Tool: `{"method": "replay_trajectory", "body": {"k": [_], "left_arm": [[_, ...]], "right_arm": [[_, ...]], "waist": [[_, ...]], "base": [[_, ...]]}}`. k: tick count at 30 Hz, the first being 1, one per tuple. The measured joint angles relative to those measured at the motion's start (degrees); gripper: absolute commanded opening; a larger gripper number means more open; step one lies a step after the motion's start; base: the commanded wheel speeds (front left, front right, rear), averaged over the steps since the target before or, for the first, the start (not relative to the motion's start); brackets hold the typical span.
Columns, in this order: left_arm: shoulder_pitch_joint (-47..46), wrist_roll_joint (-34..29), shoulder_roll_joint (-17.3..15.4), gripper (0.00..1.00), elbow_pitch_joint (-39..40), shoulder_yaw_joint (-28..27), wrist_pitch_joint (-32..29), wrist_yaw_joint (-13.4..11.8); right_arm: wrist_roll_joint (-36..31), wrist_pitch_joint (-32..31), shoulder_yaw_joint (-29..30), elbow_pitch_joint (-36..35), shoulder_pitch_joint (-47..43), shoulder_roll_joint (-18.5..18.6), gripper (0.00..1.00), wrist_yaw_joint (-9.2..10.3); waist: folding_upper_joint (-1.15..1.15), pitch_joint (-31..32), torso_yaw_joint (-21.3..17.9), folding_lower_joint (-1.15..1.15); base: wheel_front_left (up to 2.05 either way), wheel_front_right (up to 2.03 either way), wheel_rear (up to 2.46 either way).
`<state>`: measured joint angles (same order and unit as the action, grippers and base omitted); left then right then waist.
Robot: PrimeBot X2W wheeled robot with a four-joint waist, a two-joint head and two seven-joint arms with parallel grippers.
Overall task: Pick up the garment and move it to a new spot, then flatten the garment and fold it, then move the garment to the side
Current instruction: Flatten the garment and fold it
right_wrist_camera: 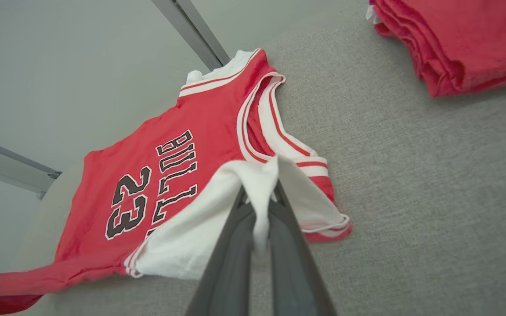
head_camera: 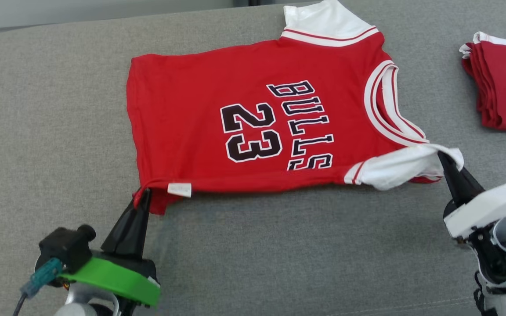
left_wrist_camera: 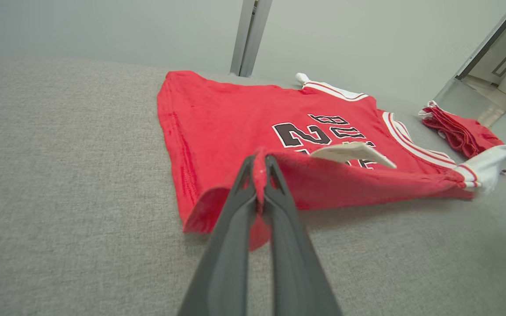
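1. The red Bulls 23 jersey [head_camera: 253,123] lies print-up across the middle of the head view on the grey fabric surface [head_camera: 59,109]. Its collar points to the right of the frame and its hem to the left. It is spread almost flat, which suits the flattening step.
2. At lower left, the left gripper [head_camera: 142,196] has its two dark fingers pressed together on the near hem corner. The left wrist view shows a ridge of red cloth squeezed between them and raised off the surface.
3. At the right edge, the right gripper [head_camera: 445,157] is clamped on the near white sleeve [head_camera: 402,169], with white cloth bunched between its fingers.
4. Both grips sit on the same near edge, one at each end. That probably keeps the edge taut between the arms, ready either to smooth it or to carry it over the far edge as a first fold.
5. A white label [head_camera: 179,189] shows just beside the left fingertips, likely turned out because the pinched hem has rolled over.
6. A stack of folded red garments [head_camera: 503,87] sits at upper right, well apart from the jersey — plausibly the side spot for finished pieces.
7. Count: one spread jersey, two white sleeves, one label, and two grippers with two fingers each. There is also one stack, but the number of pieces in it cannot be told.
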<state>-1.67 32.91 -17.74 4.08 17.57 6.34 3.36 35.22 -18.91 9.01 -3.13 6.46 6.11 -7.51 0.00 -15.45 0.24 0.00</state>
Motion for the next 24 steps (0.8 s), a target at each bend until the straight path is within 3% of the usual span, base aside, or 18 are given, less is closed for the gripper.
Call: {"method": "replay_trajectory", "body": {"k": [5, 6, 7, 8, 9, 16, 24], "left_arm": [[-7.8, 0.5, 0.1, 0.0, -4.6, 1.4, -5.5, 0.5], [-9.3, 0.5, 0.3, 0.0, -5.7, 1.5, -6.6, 0.5], [-10.4, 0.6, 0.4, 0.08, -6.7, 1.8, -7.6, 0.4], [-11.6, 0.6, 0.6, 0.42, -7.5, 2.2, -7.9, 0.4], [-12.7, 0.3, 0.9, 1.0, -8.4, 2.2, -8.0, 0.1], [-13.6, 0.9, 1.4, 1.0, -10.3, 0.9, -8.1, -1.8], [-7.3, 2.9, 2.1, 1.0, -6.3, 1.7, -9.3, -2.9]], "right_arm": [[-3.0, -6.5, 1.1, 5.3, 10.2, 0.2, 0.0, 0.02], [-4.1, -7.1, 0.9, 6.5, 12.0, 0.3, 0.26, 0.01], [-4.7, -7.2, 0.7, 7.3, 13.4, 0.5, 1.0, 0.02], [-5.8, -6.3, 0.7, 8.3, 15.1, 0.7, 1.0, 0.02], [-7.0, -5.2, 0.7, 9.2, 16.6, 1.0, 1.0, 0.02], [-7.3, 0.7, -2.1, 9.8, 17.3, 2.2, 1.0, 0.02], [-7.7, -0.8, -2.8, 4.3, 7.0, 6.8, 1.0, 0.02]], "waist": [[0.0, -2.5, 0.7, 0.0], [0.0, -3.1, 0.8, 0.0], [0.0, -3.6, 0.9, 0.0], [0.0, -4.2, 1.1, 0.0], [0.0, -4.7, 1.4, 0.0], [0.0, -5.9, 2.4, 0.0], [0.0, -5.9, 1.2, 0.0]], "base": [[0.0, 0.0, 0.0], [0.0, 0.0, 0.0], [0.0, 0.0, 0.0], [0.0, 0.0, 0.0], [0.0, 0.0, 0.0], [0.0, 0.0, 0.0], [0.0, 0.0, 0.0]]}}
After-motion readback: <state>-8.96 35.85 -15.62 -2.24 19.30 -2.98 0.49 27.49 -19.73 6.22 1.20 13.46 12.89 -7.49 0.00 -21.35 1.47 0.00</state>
